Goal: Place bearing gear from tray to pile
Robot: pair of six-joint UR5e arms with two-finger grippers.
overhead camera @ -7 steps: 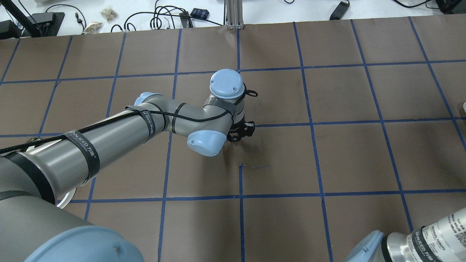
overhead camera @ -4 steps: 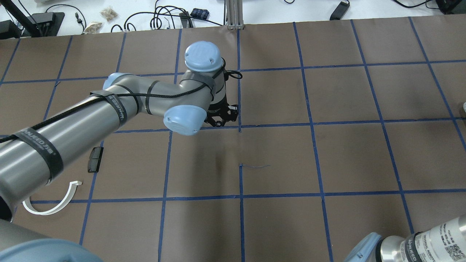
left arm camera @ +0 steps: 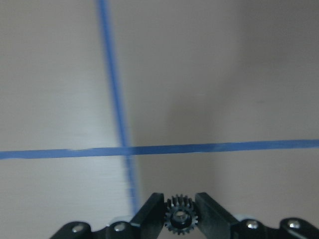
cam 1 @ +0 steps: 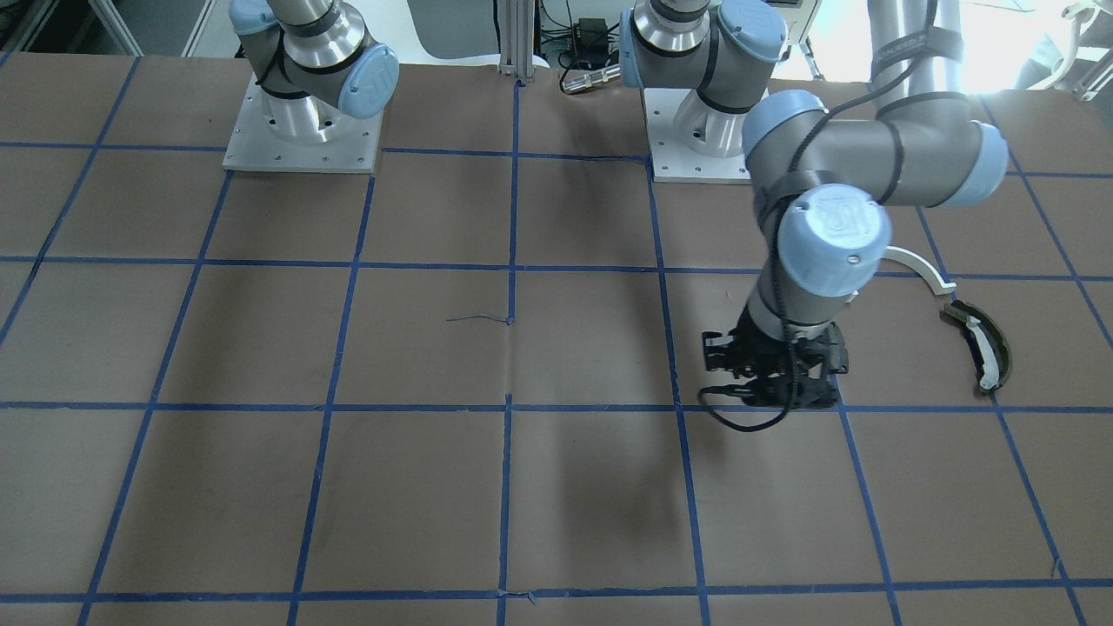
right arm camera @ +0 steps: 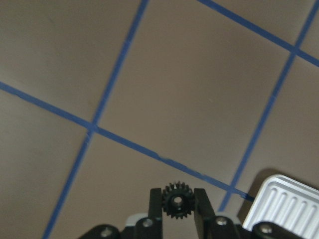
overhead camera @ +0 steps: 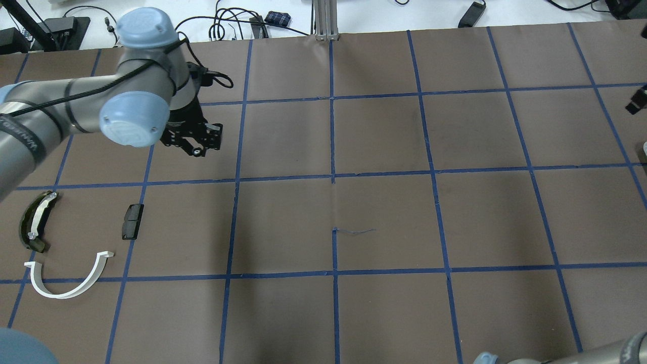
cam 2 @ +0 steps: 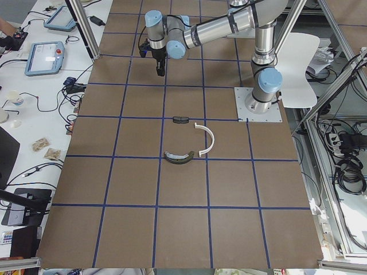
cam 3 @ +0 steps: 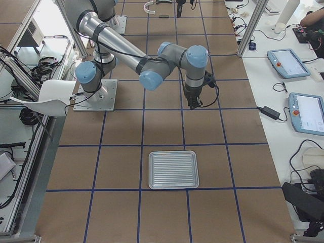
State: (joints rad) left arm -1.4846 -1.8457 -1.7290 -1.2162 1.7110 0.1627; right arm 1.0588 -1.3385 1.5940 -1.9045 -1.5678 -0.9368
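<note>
My left gripper [overhead camera: 194, 140] is shut on a small black bearing gear [left arm camera: 179, 220], held between the fingertips above the brown mat. It hangs about one grid square beyond the pile. The pile is a white half-ring arc [overhead camera: 65, 283], a dark olive curved piece with a white strip [overhead camera: 35, 222] and a small black block [overhead camera: 132, 221]. My right gripper [right arm camera: 177, 195] is shut on a second black gear [right arm camera: 178, 203] above the mat, next to the ribbed metal tray [right arm camera: 286, 204]. In the right side view the right gripper [cam 3: 192, 103] hangs beyond the tray [cam 3: 173, 169].
The mat is brown with blue tape grid lines. Cables and small devices lie along the far table edge [overhead camera: 222, 23]. An aluminium post [overhead camera: 326, 20] stands at the far middle. Both arm bases [cam 1: 304, 130] stand at the robot's side.
My left arm has swung to the left and farther across the table with the gear, uncovering the pile parts. My right arm has drawn almost out of the overhead view.
</note>
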